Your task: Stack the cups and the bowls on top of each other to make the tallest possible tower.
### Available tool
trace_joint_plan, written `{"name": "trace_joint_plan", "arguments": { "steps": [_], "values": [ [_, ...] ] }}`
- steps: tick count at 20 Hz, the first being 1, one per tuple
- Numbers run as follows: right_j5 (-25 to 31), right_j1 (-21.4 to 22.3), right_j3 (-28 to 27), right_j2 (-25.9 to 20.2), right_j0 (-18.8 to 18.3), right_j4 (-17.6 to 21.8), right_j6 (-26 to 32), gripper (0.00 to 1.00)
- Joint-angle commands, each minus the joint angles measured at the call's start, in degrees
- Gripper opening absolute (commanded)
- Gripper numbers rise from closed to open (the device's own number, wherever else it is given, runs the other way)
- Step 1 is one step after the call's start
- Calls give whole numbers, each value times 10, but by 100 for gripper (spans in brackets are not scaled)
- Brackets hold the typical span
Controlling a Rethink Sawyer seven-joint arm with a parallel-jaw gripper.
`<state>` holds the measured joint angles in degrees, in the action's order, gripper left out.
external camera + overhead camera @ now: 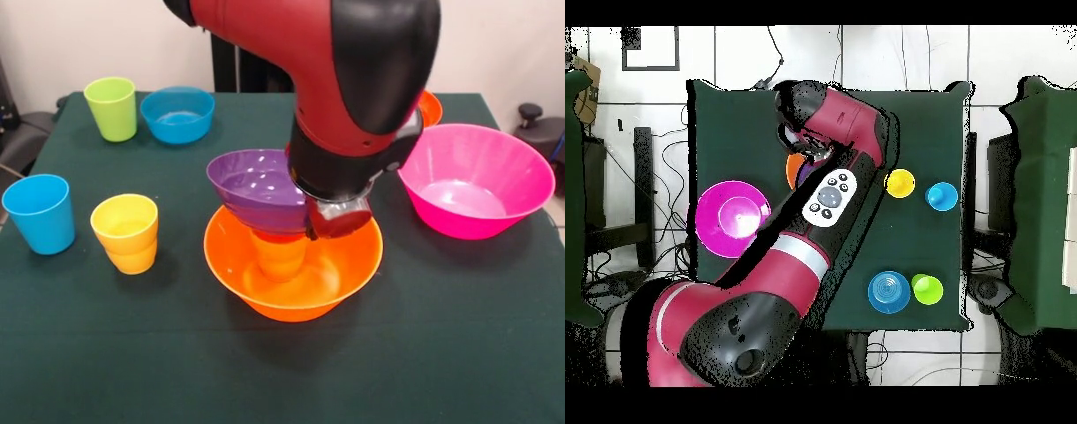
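The wide orange bowl [291, 269] stands at the table's middle with the small orange cup [281, 256] inside it. A purple bowl [256, 187] rests tilted on that cup, its open side up. My gripper [320, 223] comes down at the purple bowl's right rim and is shut on it, and the arm hides most of the gripper. In the overhead view the arm covers the pile, and only slivers of the orange bowl [794, 166] and the purple bowl [806, 176] show. The second purple bowl is out of view.
A yellow cup [125, 232] and a blue cup [40, 213] stand left of the pile. A lime green cup [111, 108] and a small blue bowl [177, 114] stand at the far left. A wide pink bowl [475, 179] stands right, with a red-orange bowl [430, 108] behind it.
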<state>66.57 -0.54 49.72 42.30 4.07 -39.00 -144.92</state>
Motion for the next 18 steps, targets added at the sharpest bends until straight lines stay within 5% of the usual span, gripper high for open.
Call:
{"name": "trace_joint_plan", "arguments": {
  "steps": [1,18],
  "values": [
    [43,-59,-68,-64,-9,59,6,0],
    [32,-63,-64,-76,-20,79,18,0]
  ]
}}
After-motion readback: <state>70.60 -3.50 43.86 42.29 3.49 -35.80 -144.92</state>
